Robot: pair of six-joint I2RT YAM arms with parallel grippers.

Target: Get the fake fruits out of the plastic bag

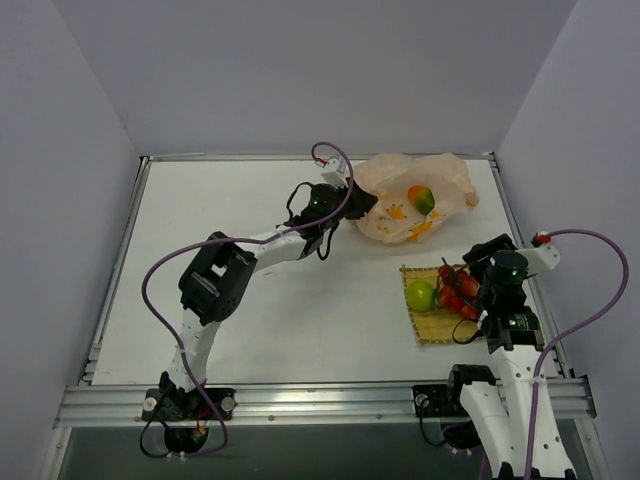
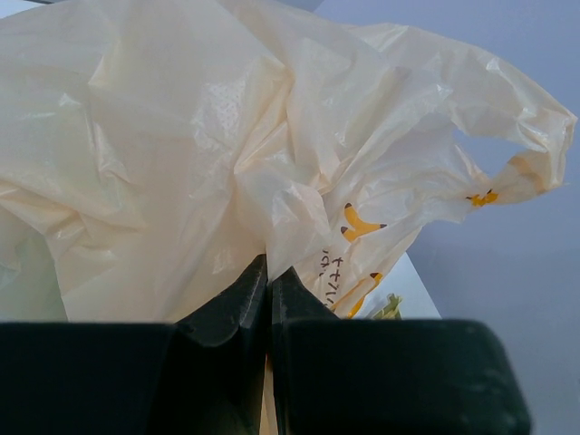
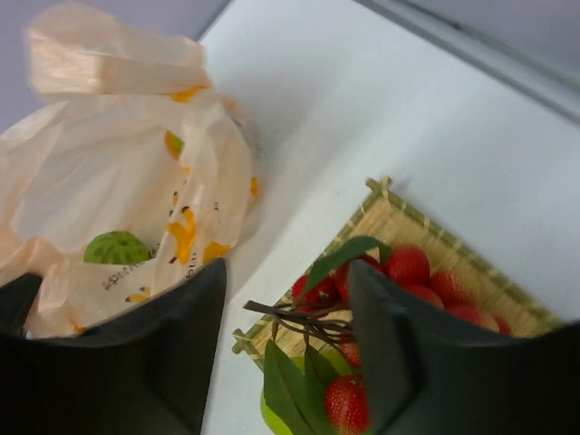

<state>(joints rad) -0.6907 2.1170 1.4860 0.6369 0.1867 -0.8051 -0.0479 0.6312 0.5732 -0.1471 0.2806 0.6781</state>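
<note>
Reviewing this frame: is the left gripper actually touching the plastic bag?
Touching. In the left wrist view the left gripper has its fingers closed together on a gathered fold of the plastic bag, the film bunching straight out of their tips.

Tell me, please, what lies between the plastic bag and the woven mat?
Nothing but a bare strip of table separates the bag and the mat, clearest in the right wrist view.

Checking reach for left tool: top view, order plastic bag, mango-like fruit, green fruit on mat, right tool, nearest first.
1. plastic bag, pinched in left tool.
2. mango-like fruit, inside the bag, to the right.
3. green fruit, left side of mat.
4. right tool, at mat's right.
</note>
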